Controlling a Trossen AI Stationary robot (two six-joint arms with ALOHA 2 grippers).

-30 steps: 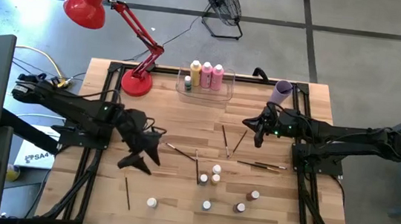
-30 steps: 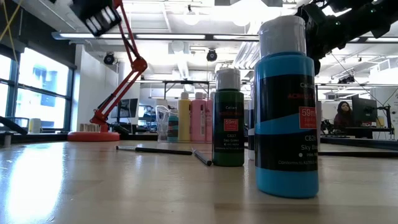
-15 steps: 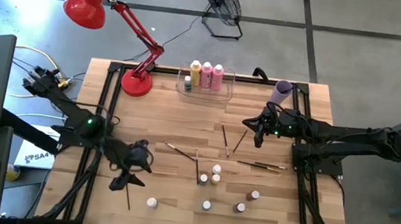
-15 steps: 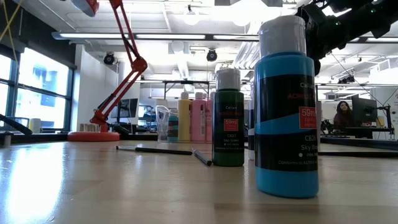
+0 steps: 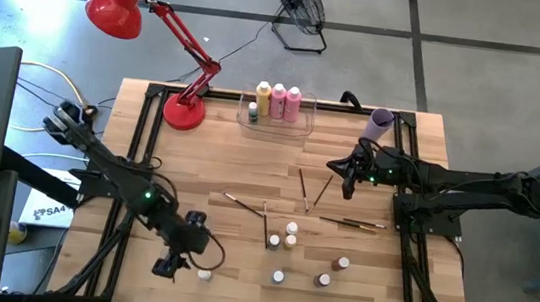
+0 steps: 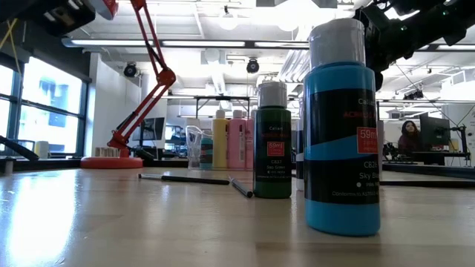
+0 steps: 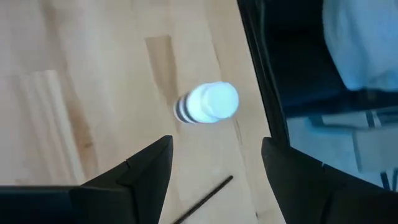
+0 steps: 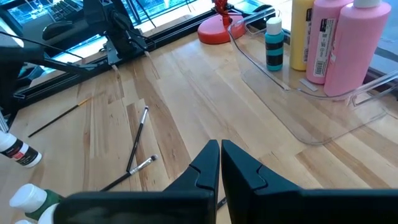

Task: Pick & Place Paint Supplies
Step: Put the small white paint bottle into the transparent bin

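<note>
Wooden slats of the tabletop (image 5: 249,159) carry everything, and at its near edge the left gripper (image 5: 171,262) hangs spread wide just beside a lone white-capped bottle (image 7: 207,104), probably lining up a grasp. Farther back, loose paintbrushes (image 5: 303,189) and small bottles (image 5: 290,236) still await collection (the right gripper (image 5: 348,182), pinched shut and empty, idles above them), while three tall paint bottles (image 5: 277,100) already stand in the clear bin (image 5: 308,128) at the far edge.

left pincer (image 5: 174,264) beside tiny bottle (image 5: 204,274) (near front edge)
</note>
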